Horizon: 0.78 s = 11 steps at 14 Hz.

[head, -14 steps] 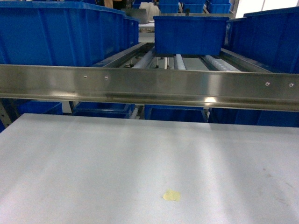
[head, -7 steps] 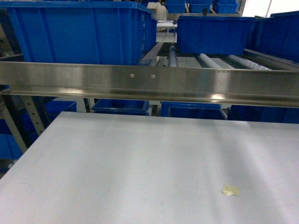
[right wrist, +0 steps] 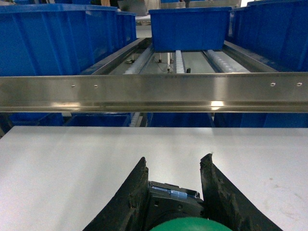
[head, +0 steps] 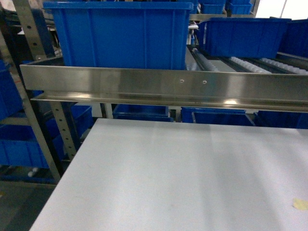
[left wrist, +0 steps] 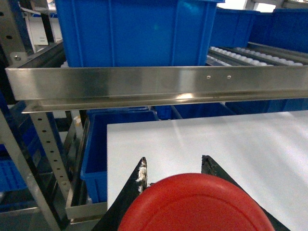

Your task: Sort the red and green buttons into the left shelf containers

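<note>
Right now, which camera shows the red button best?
The left wrist view. The red button fills the bottom of that picture, its round cap held between the left gripper fingers. The head view shows no button, only the table and blue bins. The right wrist view shows the green button instead.

a white table (head: 183,178) stands before a steel rail (head: 163,86); a yellowish scrap (head: 301,204) lies near its right edge.

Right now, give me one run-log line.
left gripper: shut on red domed button | right gripper: shut on green domed button | big blue plastic bin: on shelf ahead
</note>
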### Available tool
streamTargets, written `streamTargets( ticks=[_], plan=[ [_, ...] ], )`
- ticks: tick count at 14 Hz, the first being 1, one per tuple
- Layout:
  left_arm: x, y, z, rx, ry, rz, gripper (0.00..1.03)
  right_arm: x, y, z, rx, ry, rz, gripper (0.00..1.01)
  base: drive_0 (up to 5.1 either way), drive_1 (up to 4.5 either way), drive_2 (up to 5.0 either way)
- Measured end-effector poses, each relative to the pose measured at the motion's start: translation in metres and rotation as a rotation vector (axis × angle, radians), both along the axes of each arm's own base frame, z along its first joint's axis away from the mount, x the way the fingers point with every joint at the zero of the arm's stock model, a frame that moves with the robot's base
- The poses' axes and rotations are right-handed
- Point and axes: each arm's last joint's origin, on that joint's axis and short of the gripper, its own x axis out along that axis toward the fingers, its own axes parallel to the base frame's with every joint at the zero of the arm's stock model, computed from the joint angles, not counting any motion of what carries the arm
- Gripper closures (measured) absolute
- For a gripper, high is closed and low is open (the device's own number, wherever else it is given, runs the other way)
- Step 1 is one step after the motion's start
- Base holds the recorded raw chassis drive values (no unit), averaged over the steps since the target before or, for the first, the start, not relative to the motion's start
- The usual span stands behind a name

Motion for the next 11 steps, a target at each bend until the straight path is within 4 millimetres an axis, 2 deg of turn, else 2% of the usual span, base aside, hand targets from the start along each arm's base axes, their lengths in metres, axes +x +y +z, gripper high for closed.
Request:
streamTargets(
  ticks=[8,11],
  plan=[
    [-0.0001,0.0,0.0002,0.0,-0.001,0.0,0.76,0.0,0.0,-0.0001,0.0,0.001,0.0,0.72,-4.8,3.46,1.6],
    [0.0,0.0,0.0,0.0,0.0,0.0,0.76,0.0002,0.0,-0.0002,0.001,0.002,0.0,0.72,-5.2,2.29,2.3]
  ],
)
